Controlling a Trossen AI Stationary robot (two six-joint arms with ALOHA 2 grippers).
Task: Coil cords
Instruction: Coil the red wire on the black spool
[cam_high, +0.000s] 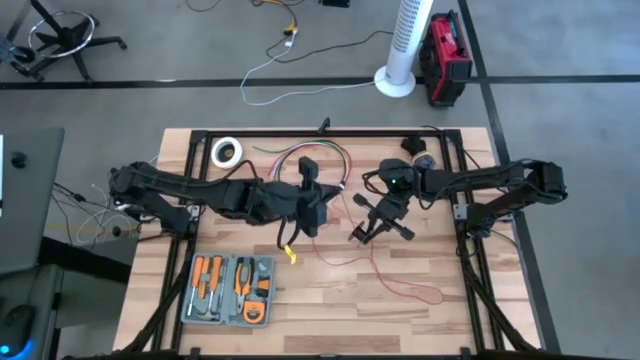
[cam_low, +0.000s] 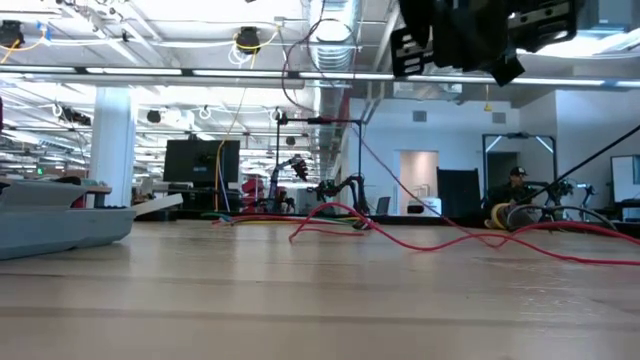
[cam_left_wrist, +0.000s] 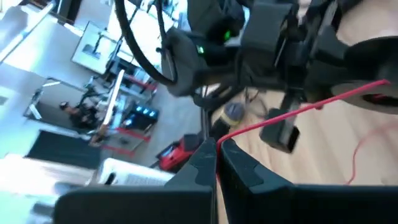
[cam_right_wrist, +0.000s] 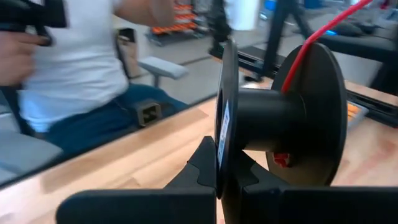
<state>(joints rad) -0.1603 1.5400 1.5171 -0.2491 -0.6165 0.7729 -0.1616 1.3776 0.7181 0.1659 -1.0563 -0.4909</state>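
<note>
Left gripper (cam_left_wrist: 216, 155): closed on red wire (cam_left_wrist: 298, 109), mid-table.
Right gripper (cam_right_wrist: 219, 177): clamped on black spool (cam_right_wrist: 298, 112); wire runs to spool.

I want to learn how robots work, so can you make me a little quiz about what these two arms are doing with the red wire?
1. True or false: the left gripper is pinching the red wire.
2. What does the right gripper hold? A: a black spool. B: a roll of tape. C: a screwdriver.
3. Fill in the word: the tool case lies on the table on the ____ arm's side.

Key: 1 true. 2 A. 3 left.
</note>
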